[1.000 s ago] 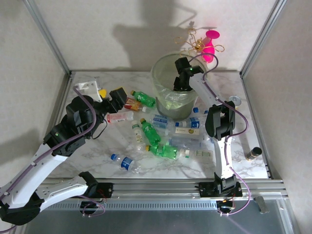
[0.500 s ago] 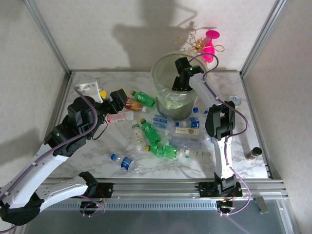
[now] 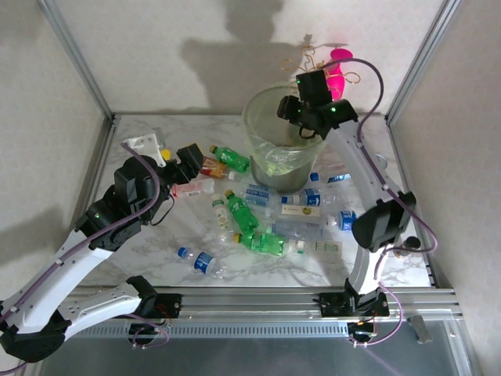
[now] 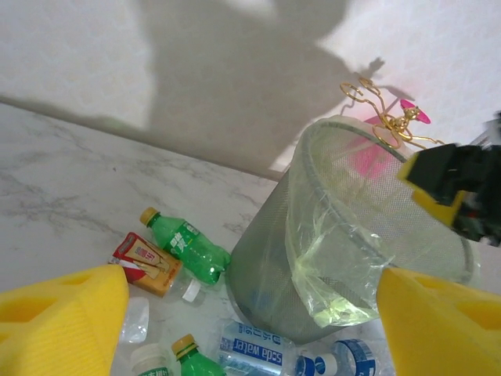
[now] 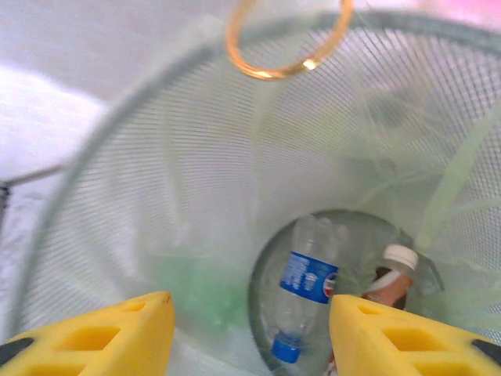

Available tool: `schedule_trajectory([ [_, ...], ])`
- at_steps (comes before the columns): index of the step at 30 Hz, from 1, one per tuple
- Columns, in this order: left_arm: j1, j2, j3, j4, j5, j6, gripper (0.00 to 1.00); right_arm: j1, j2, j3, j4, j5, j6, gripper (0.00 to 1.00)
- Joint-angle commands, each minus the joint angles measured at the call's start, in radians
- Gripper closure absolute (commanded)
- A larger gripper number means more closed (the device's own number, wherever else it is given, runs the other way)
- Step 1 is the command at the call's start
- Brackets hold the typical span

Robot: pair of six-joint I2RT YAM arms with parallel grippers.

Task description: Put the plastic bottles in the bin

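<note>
Right jaws gape empty over the bin [image 5: 156, 196], seemingly placed to drop bottles [image 5: 307, 286] inside. Left jaws are spread, empty.

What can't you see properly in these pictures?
Top view: floor of the bin, hidden by its bag and the right tool.
Right wrist view: the brown bottle, its lower half behind the tool's finger.
Left wrist view: the blue-labelled bottle, cut off by the bottom edge.

Marbled white table [image 3: 258, 272] with loose plastic bottles [image 3: 266, 243] beside and before the upright bin [image 3: 258, 142].
</note>
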Motion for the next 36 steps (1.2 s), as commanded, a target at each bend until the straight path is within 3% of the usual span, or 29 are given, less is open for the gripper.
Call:
schedule_trajectory([
  [1, 0.016, 0.001, -0.015, -0.039, -0.014, -0.081, 0.18, 0.022, -0.107, -0.115, 0.113, -0.006, -0.038, 0.44],
  [6, 0.026, -0.013, -0.108, -0.074, 0.033, -0.293, 0.18, 0.023, -0.305, -0.342, 0.328, -0.201, -0.069, 0.45],
  [9, 0.032, -0.014, -0.158, -0.122, 0.028, -0.388, 0.18, 0.024, -0.372, -0.381, 0.353, -0.267, -0.085, 0.45],
  [14, 0.075, -0.005, -0.194, -0.284, 0.008, -0.562, 0.18, 0.024, -0.414, -0.347, 0.262, -0.244, -0.110, 0.46],
  [17, 0.117, 0.001, -0.246, -0.377, 0.050, -0.676, 0.21, 0.024, -0.461, -0.377, 0.278, -0.257, -0.122, 0.46],
  [26, 0.274, -0.019, -0.449, -0.374, 0.301, -0.823, 0.21, 0.024, -0.537, -0.404, 0.255, -0.229, -0.166, 0.46],
  [36, 0.298, 0.030, -0.544, -0.474, 0.400, -0.986, 0.18, 0.024, -0.618, -0.422, 0.222, -0.160, -0.169, 0.46],
])
